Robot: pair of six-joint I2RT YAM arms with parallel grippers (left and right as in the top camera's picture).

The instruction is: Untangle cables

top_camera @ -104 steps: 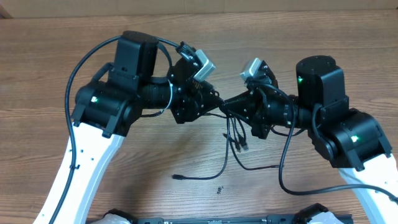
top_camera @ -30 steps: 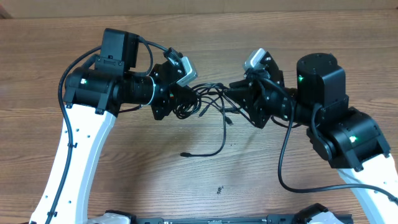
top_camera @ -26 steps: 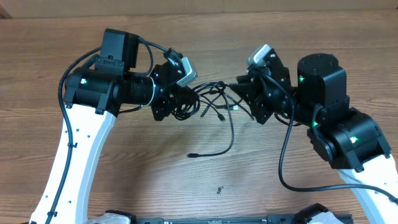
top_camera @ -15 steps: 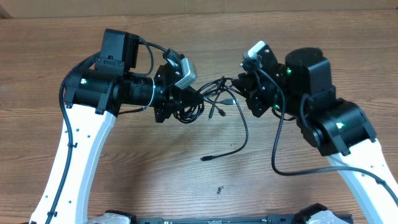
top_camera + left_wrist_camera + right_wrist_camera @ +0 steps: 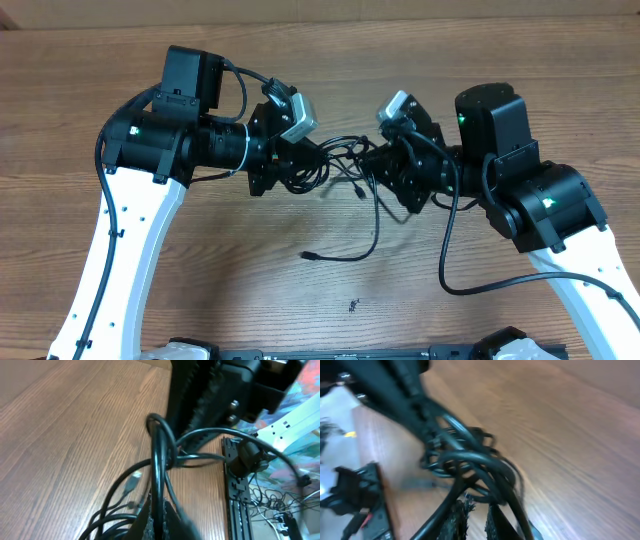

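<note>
Cables (image 5: 345, 163) bunched mid-frame, strung over the table (image 5: 250, 300).
Nearest, one strand trails to lower centre, plug (image 5: 309, 257) hanging above the wood; above that the left gripper (image 5: 303, 168) is clamped on the cables and the right gripper is closing on them, a loopy knot hanging between them.

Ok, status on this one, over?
Left gripper shut on cables. Right gripper closing on same bundle. Tangle strung between them, one strand dangles above table. Nothing blocking.

the cables (image 5: 340, 160) stretch between the left pincer (image 5: 312, 167) and right pincer (image 5: 374, 166), one strand hanging above the table (image 5: 200, 290) in front.
</note>
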